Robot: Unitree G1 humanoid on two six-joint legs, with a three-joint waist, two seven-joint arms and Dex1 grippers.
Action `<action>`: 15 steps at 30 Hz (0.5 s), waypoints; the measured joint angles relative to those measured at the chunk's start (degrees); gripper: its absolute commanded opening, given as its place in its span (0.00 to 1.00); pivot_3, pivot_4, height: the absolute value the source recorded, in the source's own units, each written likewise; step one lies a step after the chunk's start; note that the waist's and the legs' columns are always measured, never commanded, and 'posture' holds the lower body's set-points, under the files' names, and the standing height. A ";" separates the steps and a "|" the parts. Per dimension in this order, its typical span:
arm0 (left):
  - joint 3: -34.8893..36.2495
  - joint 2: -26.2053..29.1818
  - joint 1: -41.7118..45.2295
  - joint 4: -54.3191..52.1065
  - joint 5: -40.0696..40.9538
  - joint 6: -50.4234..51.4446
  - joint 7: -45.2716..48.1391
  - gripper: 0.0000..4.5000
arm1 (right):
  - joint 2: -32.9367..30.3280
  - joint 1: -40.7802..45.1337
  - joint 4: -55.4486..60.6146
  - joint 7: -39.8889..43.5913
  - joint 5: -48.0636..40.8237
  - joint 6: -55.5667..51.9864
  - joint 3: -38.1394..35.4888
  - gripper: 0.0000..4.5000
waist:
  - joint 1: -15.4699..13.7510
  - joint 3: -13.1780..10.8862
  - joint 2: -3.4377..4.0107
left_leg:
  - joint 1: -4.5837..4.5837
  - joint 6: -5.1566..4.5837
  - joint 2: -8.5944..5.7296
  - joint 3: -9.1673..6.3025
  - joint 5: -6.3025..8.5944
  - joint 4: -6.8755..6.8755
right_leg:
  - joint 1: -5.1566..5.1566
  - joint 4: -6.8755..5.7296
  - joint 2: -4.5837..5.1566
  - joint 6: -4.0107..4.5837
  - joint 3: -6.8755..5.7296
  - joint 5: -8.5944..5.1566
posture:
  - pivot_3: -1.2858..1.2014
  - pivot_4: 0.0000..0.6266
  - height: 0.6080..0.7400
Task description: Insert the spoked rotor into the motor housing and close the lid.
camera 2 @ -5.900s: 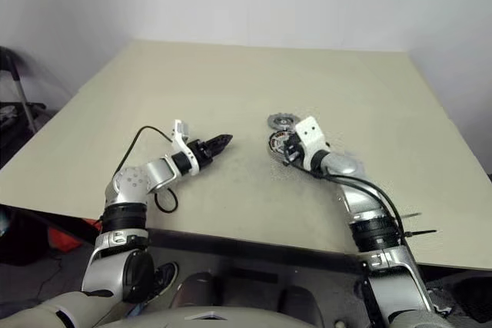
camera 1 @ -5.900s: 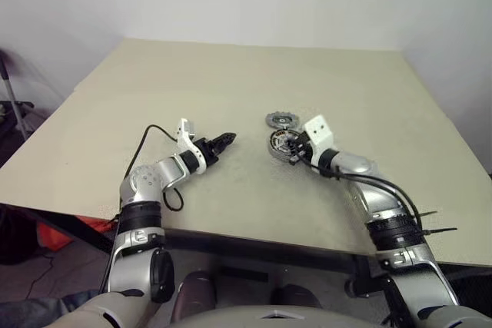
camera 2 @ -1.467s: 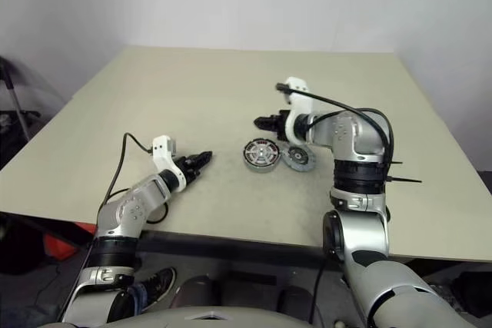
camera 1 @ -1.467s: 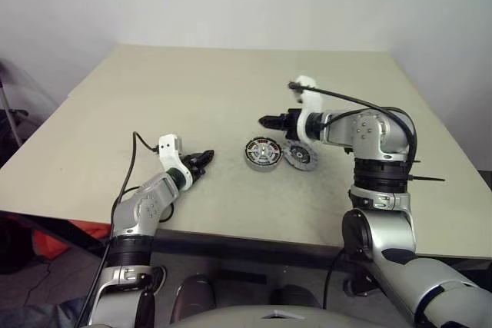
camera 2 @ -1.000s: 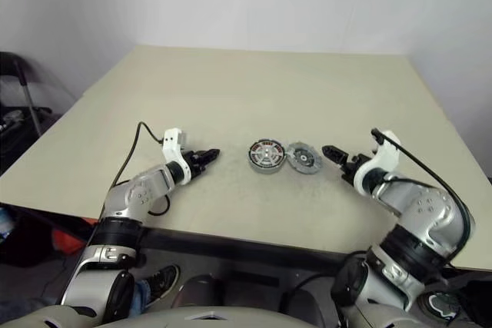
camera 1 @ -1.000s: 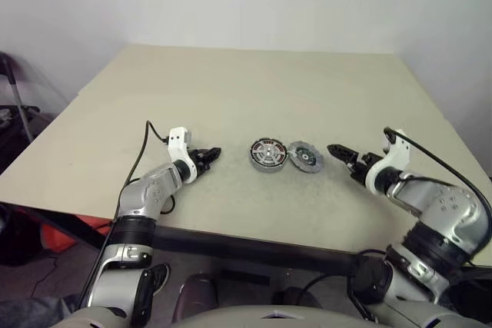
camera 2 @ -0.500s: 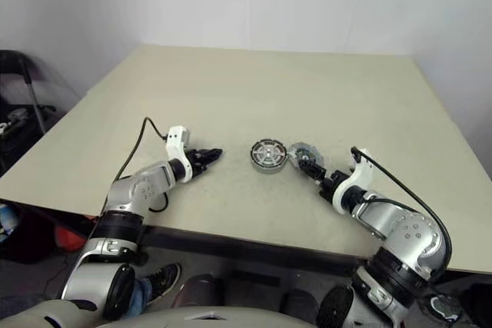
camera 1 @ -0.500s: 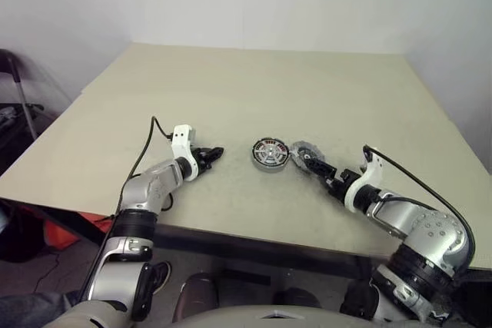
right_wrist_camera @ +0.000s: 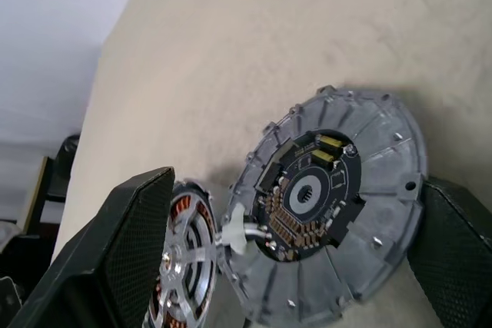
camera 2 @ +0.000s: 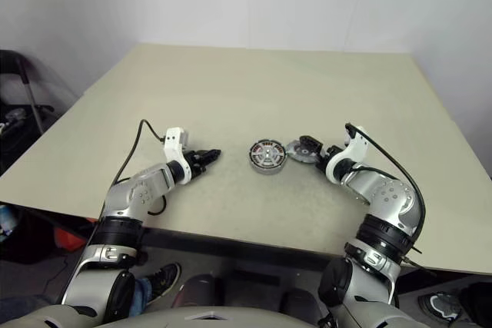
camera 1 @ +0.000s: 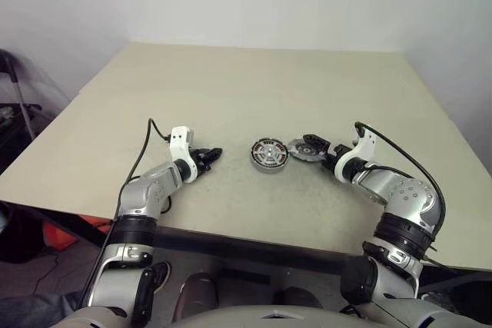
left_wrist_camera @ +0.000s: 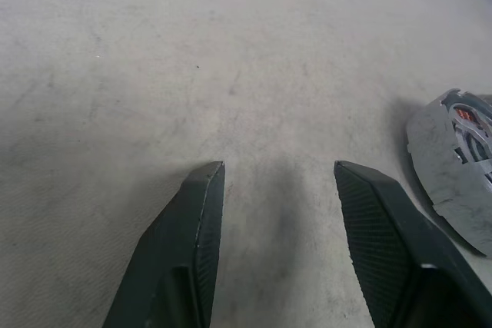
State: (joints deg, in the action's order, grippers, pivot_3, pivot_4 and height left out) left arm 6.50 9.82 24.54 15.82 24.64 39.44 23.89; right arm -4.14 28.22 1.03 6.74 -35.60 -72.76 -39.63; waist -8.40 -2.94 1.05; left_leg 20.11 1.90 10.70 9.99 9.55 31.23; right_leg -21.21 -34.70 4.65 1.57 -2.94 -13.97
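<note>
While the right gripper (right_wrist_camera: pixel 277 251) straddles the tilted lid (right_wrist_camera: pixel 338 205) with wide-open fingers, beside the motor housing (camera 1: pixel 268 154), an off-centre pinch could flip it; left gripper (left_wrist_camera: pixel 280 243) half-open, empty.

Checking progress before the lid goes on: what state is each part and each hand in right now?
Black-rimmed, silver-spoked rotor: seated inside the housing.
Round silver-grey motor housing: flat on the beige table, uncovered.
Scalloped dull-grey lid: tilted, one edge raised, beside the housing.
Left hand: open, empty.
Right hand: open, straddling the lid.
</note>
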 measured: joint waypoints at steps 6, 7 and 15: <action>-0.04 -0.12 0.07 0.36 -0.02 -0.66 -0.21 0.54 | 0.33 2.29 0.85 0.85 -3.61 -0.06 1.75 0.99 | 0.01 0.00 0.00 | -0.01 0.00 0.01 0.00 0.00 0.00 | 0.01 -0.01 -0.01 0.00 0.00 0.00 | 0.52 0.00 1.00; -0.11 -0.15 0.08 0.53 -0.10 -0.95 -0.19 0.54 | 0.82 2.61 1.79 1.08 -4.75 -0.14 2.19 0.99 | 0.00 0.00 0.00 | -0.02 0.00 0.01 0.00 0.00 0.00 | 0.01 -0.01 -0.01 0.00 0.00 0.00 | 0.52 0.00 1.00; -0.61 -1.19 0.42 1.83 -1.03 -2.75 -0.22 0.54 | 7.40 2.86 8.27 2.52 -10.88 -2.62 13.98 0.99 | -0.15 0.03 -0.02 | -0.04 0.00 -0.02 -0.01 0.00 0.01 | 0.10 0.04 0.04 0.00 0.00 0.00 | 0.52 0.00 1.00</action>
State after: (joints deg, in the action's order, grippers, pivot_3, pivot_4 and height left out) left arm 5.89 8.64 24.97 17.64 23.61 36.69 23.67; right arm 3.26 31.08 9.30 9.25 -46.48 -75.38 -25.65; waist -8.56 -2.91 1.03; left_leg 20.06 1.90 10.68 9.98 9.55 31.24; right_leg -21.11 -34.66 4.69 1.57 -2.94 -13.98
